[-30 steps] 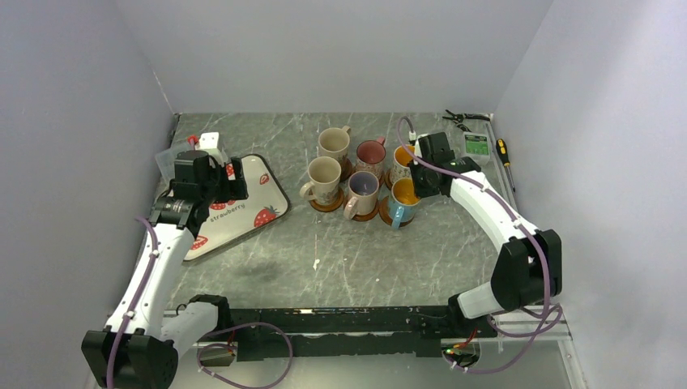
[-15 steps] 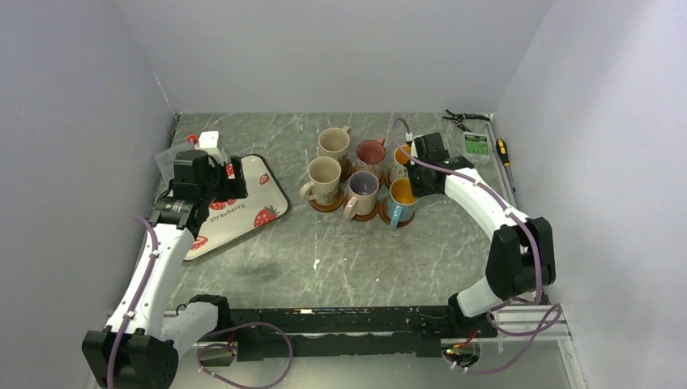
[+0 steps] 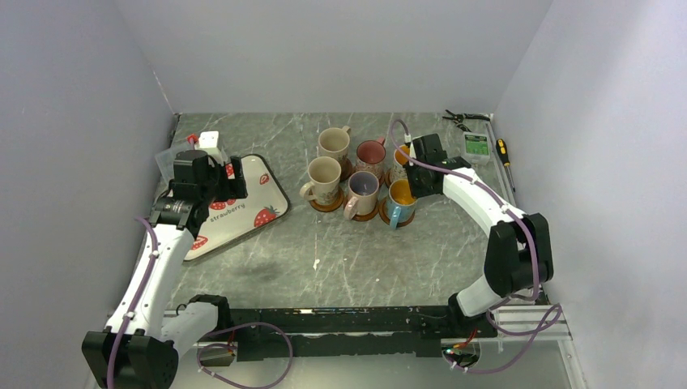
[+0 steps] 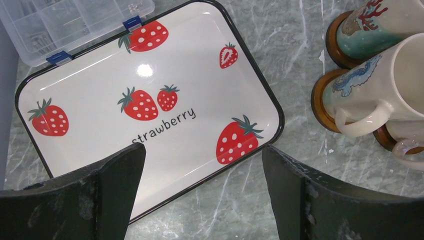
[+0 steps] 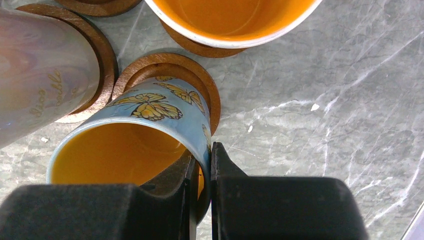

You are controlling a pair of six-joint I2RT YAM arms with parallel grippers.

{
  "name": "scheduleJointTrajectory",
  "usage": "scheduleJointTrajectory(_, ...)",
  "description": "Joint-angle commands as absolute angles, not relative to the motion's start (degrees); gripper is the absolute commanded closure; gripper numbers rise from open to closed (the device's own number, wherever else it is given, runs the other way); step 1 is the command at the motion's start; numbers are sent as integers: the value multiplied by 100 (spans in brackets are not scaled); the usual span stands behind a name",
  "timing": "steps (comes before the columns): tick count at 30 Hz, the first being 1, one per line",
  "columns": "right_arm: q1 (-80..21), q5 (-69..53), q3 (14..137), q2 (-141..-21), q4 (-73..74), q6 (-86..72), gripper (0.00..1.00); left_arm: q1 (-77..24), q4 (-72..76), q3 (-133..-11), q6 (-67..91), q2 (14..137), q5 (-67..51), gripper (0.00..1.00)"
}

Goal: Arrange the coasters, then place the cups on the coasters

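Note:
Six cups stand in two rows of three on brown coasters at mid table. In the front row are a cream cup (image 3: 323,174), a lavender-lined cup (image 3: 362,188) and the blue butterfly cup (image 3: 401,197). My right gripper (image 3: 417,182) is shut on the blue cup's (image 5: 145,130) rim, one finger inside and one outside (image 5: 204,165), with the cup's base over its coaster (image 5: 200,85). My left gripper (image 4: 202,150) hangs open and empty over the near corner of the strawberry tray (image 4: 190,55), away from the cups.
A clear plastic parts box (image 4: 75,20) lies behind the tray at the left wall. Pliers (image 3: 462,119), a green card (image 3: 476,144) and a screwdriver (image 3: 503,150) lie at the back right. Grey walls close in the left, back and right.
The right arm has drawn in slightly to the left, its elbow folding, still gripping the blue cup over its coaster. The left arm has not moved.

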State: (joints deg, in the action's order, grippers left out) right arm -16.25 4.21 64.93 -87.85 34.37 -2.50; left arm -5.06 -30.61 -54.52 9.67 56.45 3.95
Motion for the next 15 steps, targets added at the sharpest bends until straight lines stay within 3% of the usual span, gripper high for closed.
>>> scheduleJointTrajectory(1,-1594,442,6574,-8738,2983,-255,100,-475,-2831,-5405,881,5512,398,8)
scheduleJointTrajectory(15,-1597,525,6617,-8933,3021,-234,100,-467,-2830,-5421,844,5543,343,8)
